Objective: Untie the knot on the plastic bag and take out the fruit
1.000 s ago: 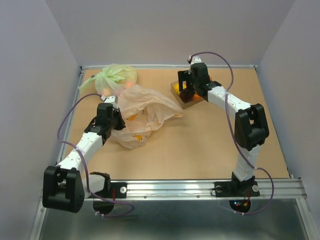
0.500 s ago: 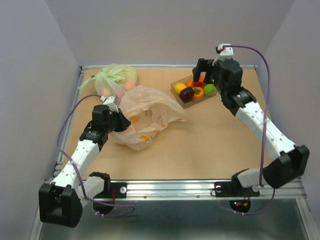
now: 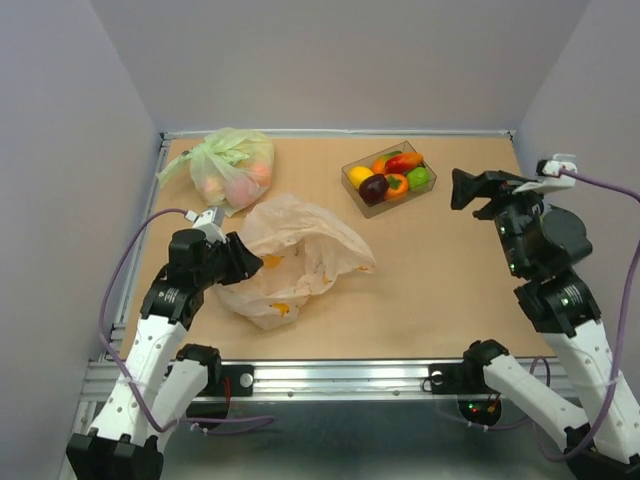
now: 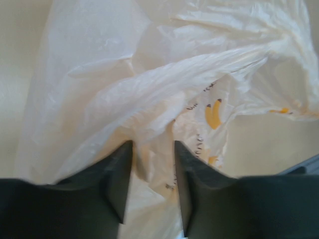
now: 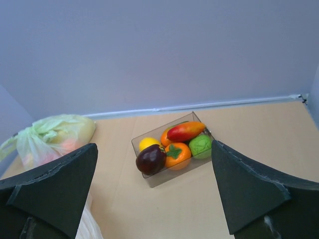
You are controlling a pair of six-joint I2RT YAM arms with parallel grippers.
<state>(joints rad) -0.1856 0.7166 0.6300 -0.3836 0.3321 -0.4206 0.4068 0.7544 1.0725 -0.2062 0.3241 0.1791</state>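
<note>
Two arms work a brown table [image 3: 430,290], and the largest thing on it is the plastic bag [image 3: 300,245], sprawled at left-centre. It is slack and crumpled, and no tied bunch shows on it. Your left end effector [image 4: 153,149] is at the bag's near-left edge, fingers half open and still parting, with nothing held between them. Judge the bag nearly weightless, limp and slippery. A single layer will likely slide out or tear, so hold a gathered ridge, and lift slowly, since the film will billow instead of following stiffly.

Behind it, in the far-left corner, sits a green bag [image 3: 225,165], knotted and apart from the job. The clear box [image 3: 352,178] stands at far centre-right, well apart from the peach film.

Your right end effector [image 3: 468,190] hangs raised over the right side, fingers spread wide and holding nothing.

Smallest is the fruit [image 3: 388,180], five or six glossy pieces packed touching inside the box. They look hard, light and slick, so grip each across its middle. The long red-orange one is best taken across its narrow width.
</note>
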